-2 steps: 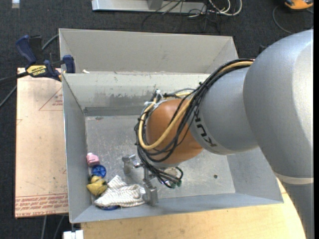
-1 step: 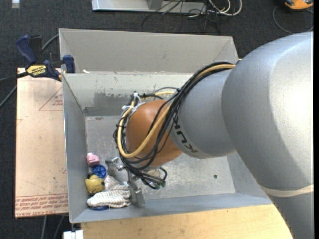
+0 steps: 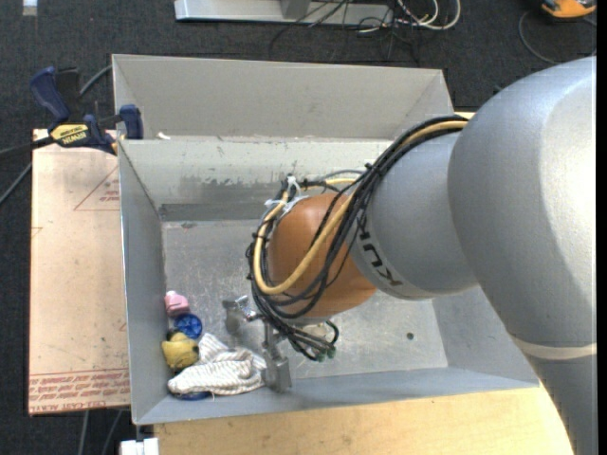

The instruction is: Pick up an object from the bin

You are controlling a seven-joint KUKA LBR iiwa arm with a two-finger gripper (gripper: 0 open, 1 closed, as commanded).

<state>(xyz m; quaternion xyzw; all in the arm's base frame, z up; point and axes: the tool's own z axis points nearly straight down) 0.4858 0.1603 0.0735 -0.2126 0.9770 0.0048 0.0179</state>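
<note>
Arm (image 3: 427, 216) low across bin (image 3: 140, 254) from right, pincer (image 3: 258, 344) agape just beside white knitted cloth (image 3: 216, 375) near front-left corner.

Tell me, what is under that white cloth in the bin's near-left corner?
A bit of something blue pokes out from beneath the white cloth at its lower edge. Whatever else lies beneath is covered by the cloth.

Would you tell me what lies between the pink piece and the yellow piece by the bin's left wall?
In the camera view, a small blue piece lies between the pink piece and the yellow piece, close against both.
</note>
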